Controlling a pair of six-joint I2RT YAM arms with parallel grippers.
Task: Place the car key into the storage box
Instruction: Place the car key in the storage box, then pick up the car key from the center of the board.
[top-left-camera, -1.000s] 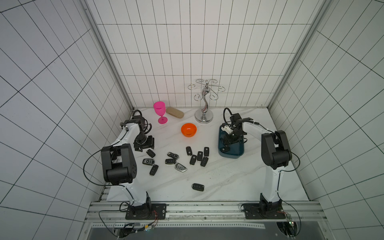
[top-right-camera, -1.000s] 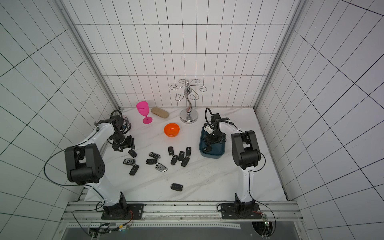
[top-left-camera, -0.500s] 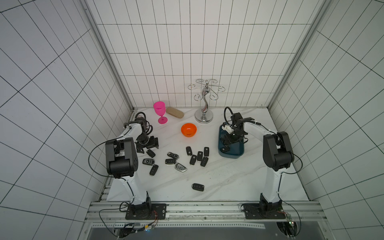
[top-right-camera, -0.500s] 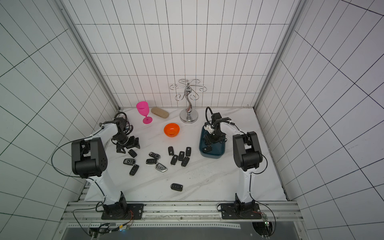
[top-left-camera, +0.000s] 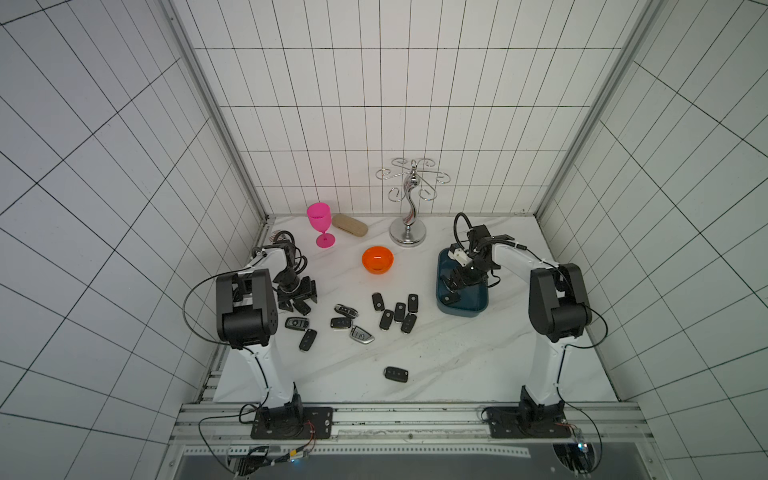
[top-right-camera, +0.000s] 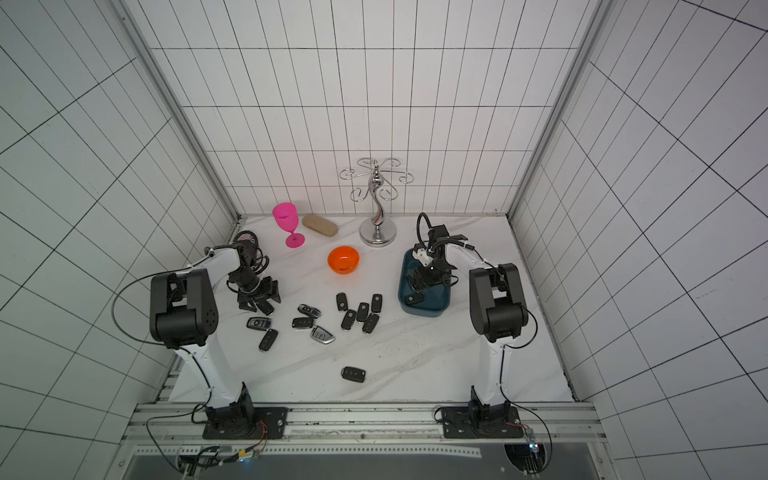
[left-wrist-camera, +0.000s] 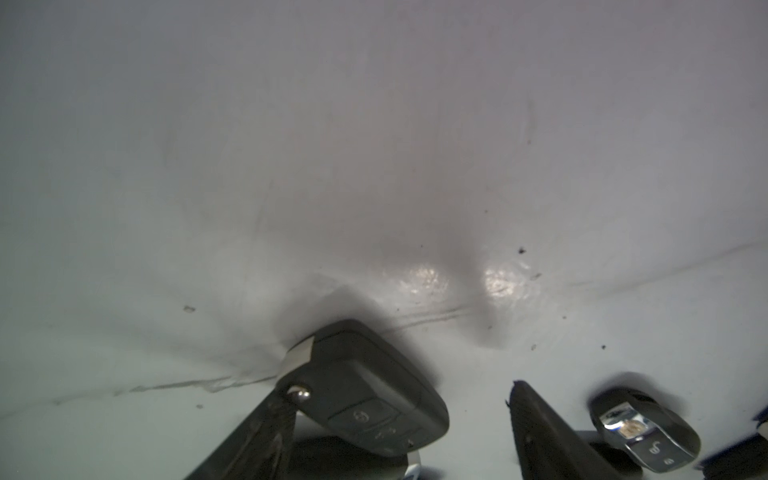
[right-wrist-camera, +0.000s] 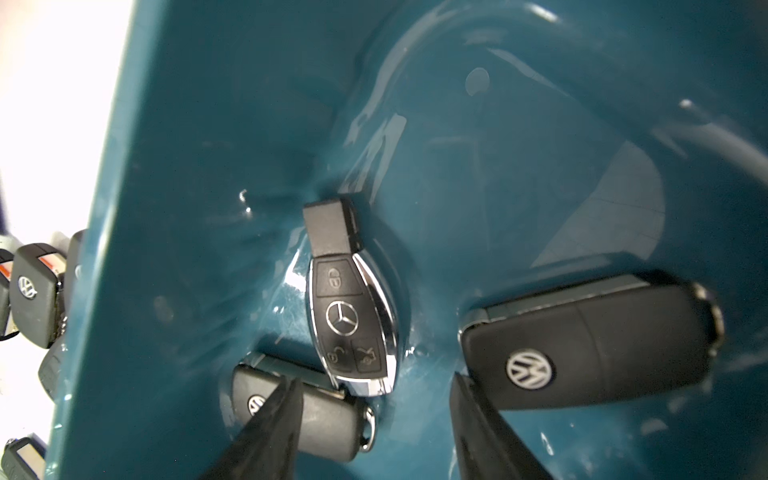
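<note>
Down inside the teal storage box (right-wrist-camera: 166, 166), a Mercedes-star car key (right-wrist-camera: 349, 324) lies between two VW-badged keys (right-wrist-camera: 582, 357), just ahead of the right end effector (right-wrist-camera: 374, 386), whose jaws stand apart.

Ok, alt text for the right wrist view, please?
Inside the teal storage box lie a Mercedes key in the middle, a Volkswagen key on one side and a second Volkswagen key on the other. The right hand hangs above, fingers apart, gripping nothing.
</note>
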